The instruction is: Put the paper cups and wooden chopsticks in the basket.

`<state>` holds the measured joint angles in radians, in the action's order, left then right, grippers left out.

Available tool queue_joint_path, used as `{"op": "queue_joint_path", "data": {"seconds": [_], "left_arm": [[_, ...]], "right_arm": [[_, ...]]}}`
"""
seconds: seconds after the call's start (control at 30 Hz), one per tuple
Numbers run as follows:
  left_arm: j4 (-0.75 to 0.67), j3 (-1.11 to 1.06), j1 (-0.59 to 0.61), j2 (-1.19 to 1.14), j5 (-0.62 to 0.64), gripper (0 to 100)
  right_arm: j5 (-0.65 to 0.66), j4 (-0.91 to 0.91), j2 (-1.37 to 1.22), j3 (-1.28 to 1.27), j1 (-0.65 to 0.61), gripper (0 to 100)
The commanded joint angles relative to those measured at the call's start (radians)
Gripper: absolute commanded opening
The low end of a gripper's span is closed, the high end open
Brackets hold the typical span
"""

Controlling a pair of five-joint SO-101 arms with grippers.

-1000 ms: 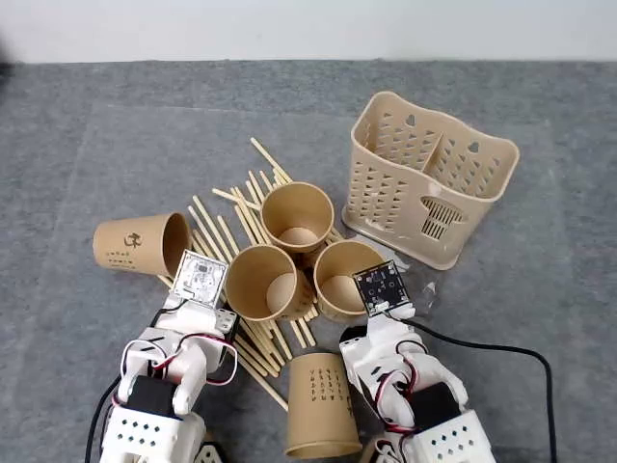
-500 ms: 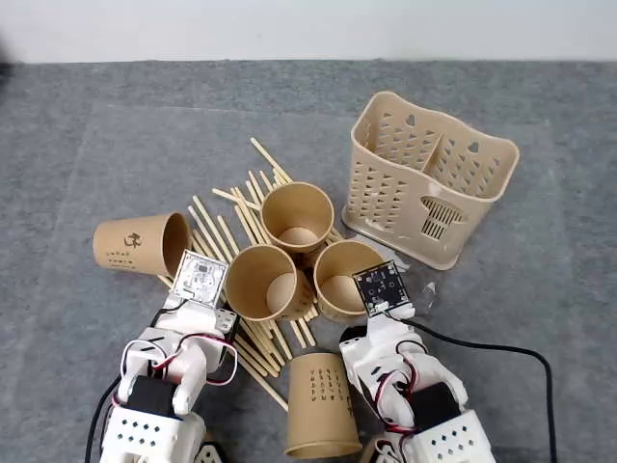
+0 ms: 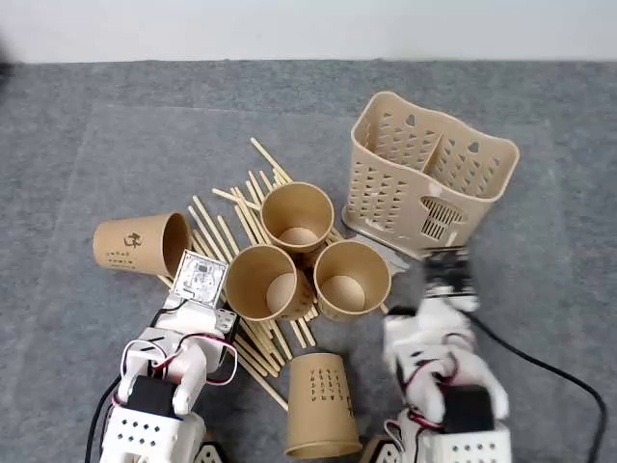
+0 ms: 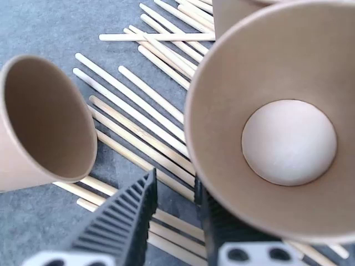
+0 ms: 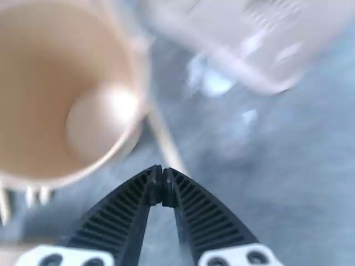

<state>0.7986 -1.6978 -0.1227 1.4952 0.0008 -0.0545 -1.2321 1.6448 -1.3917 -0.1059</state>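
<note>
Light, easily crushed paper cups lie among stiff chopsticks near the basket, best pinched gently at the rim; left end effector slightly apart beside one, right end effector closed.

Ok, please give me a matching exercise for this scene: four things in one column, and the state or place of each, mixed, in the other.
Things:
1. basket
2. chopsticks
3. leftmost cup
4. right gripper

States:
a. lying on its side
b. shut, holding nothing
c. standing upright, at the far right
d. spread flat on the mat

Pairs: 1-c, 2-d, 3-a, 4-b.
</note>
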Motion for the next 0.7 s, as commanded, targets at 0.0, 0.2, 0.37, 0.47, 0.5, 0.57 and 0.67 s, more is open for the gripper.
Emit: {"op": "queue_joint_path", "data": {"seconds": [0.0, 0.2, 0.37, 0.47, 0.5, 0.57, 0.67], "left_arm": [[0.003, 0.007, -0.005, 0.009, -0.008, 11], [0.003, 0.007, -0.005, 0.009, -0.008, 11], [0.003, 0.007, -0.005, 0.009, -0.008, 11], [0.003, 0.007, -0.005, 0.009, -0.008, 11], [0.003, 0.007, -0.005, 0.009, -0.008, 11], [0.003, 0.007, -0.005, 0.009, -0.008, 11], [0.003, 0.007, -0.005, 0.009, -0.008, 11]], "right_arm": [[0.012, -0.008, 0.005, 0.155, 0.038, 0.9], [0.008, -0.027, -0.016, 0.371, 0.027, 0.9], [-0.015, -0.142, -0.216, 0.618, 0.021, 0.9], [-0.087, -0.262, -0.452, 0.789, 0.019, 0.9], [-0.104, -0.3, -0.536, 0.836, 0.015, 0.9], [-0.121, -0.358, -0.687, 0.921, -0.024, 0.9], [-0.144, -0.4, -0.866, 0.979, -0.071, 0.9]]}}
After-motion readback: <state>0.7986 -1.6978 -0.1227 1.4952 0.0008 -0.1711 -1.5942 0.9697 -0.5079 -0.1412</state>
